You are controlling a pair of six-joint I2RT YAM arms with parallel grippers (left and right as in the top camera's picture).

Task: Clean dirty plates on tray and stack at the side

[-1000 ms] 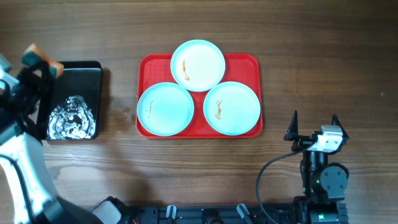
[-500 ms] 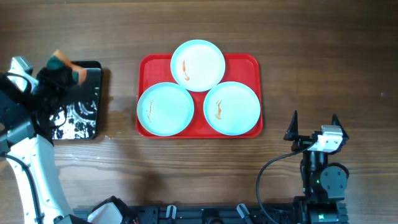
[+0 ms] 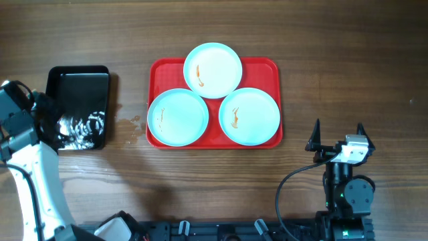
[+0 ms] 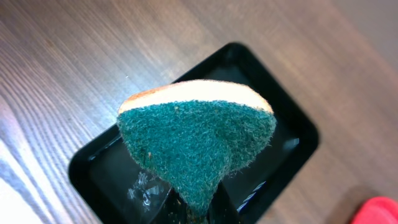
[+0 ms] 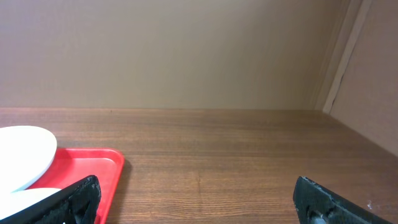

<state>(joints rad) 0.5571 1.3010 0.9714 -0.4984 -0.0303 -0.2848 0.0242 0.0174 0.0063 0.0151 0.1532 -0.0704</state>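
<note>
Three pale mint plates lie on the red tray (image 3: 269,68): a back one (image 3: 212,70), a front left one (image 3: 178,117) and a front right one (image 3: 249,116), each with a small orange-brown smear. My left gripper (image 4: 199,210) is shut on a green and orange sponge (image 4: 196,140) and holds it above the black tray (image 4: 292,134). In the overhead view the left gripper (image 3: 41,115) is at the black tray's left edge, and the sponge is hidden there. My right gripper (image 3: 338,130) is open and empty, right of the red tray's front corner. It also shows in the right wrist view (image 5: 199,202).
The glossy black tray (image 3: 77,77) at the far left holds foamy water (image 3: 83,127). A few wet drops (image 3: 130,120) lie on the wooden table between the two trays. The red tray's corner (image 5: 93,165) shows in the right wrist view.
My left arm has moved from the black tray's back left corner toward the front left, with the sponge in it. The sponge no longer shows overhead. The right arm has not moved.
</note>
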